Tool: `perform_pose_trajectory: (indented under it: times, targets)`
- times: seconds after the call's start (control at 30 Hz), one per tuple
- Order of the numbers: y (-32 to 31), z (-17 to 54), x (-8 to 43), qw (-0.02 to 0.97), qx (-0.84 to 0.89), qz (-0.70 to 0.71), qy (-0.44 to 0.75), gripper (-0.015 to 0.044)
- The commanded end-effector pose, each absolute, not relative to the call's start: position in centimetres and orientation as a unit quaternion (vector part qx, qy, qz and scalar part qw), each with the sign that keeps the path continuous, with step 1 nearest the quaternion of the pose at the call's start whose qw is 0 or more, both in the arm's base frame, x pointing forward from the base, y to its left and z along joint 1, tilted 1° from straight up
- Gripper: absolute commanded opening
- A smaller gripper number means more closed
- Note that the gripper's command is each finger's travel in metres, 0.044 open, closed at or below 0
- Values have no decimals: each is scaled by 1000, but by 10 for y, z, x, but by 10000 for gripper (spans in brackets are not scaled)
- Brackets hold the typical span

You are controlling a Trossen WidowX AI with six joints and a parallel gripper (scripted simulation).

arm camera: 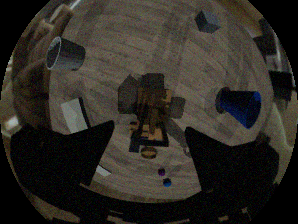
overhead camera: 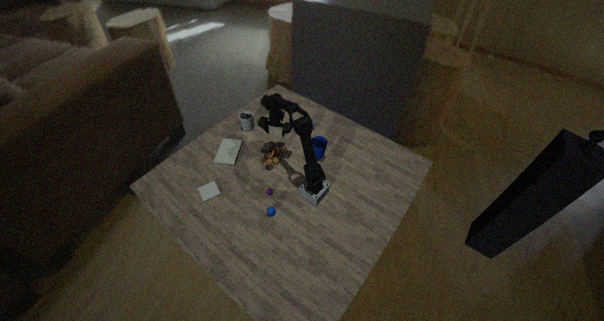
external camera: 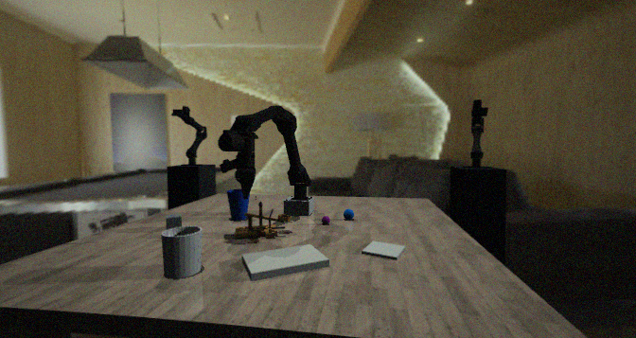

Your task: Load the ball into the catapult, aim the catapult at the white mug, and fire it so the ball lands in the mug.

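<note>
The small wooden catapult [overhead camera: 271,157] [external camera: 256,232] [arm camera: 153,133] stands on the table. In the wrist view its round cup [arm camera: 148,152] is at the end toward the balls and looks empty. My gripper [overhead camera: 275,132] [arm camera: 150,127] is open and empty above the catapult. The white mug [overhead camera: 246,121] [external camera: 182,254] [arm camera: 71,56] stands upright at the left in the wrist view. A purple ball [overhead camera: 270,191] [external camera: 326,221] [arm camera: 161,172] and a larger blue ball [overhead camera: 270,211] [external camera: 348,214] [arm camera: 167,183] lie on the table, apart from the catapult.
A blue cup [overhead camera: 319,147] [external camera: 238,205] [arm camera: 241,107] stands across the catapult from a thick white slab [overhead camera: 228,152] [external camera: 285,262] [arm camera: 74,116]. A thin white tile [overhead camera: 208,191] [external camera: 383,250] [arm camera: 103,171] lies flat. A grey cube [external camera: 173,222] [arm camera: 207,22] sits beyond the catapult.
</note>
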State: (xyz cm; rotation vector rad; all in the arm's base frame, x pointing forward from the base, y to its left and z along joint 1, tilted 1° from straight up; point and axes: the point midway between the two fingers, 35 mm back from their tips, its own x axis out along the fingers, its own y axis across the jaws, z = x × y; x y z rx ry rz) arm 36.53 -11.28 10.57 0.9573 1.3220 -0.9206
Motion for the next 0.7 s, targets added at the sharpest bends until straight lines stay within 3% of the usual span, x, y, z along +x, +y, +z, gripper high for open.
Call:
perform_pose_trajectory:
  times: [0.0,0.67]
  targets:
    - [-112,97,364,584,409,-398,576,440]
    - [-111,49,361,586,410,-398,575,440]
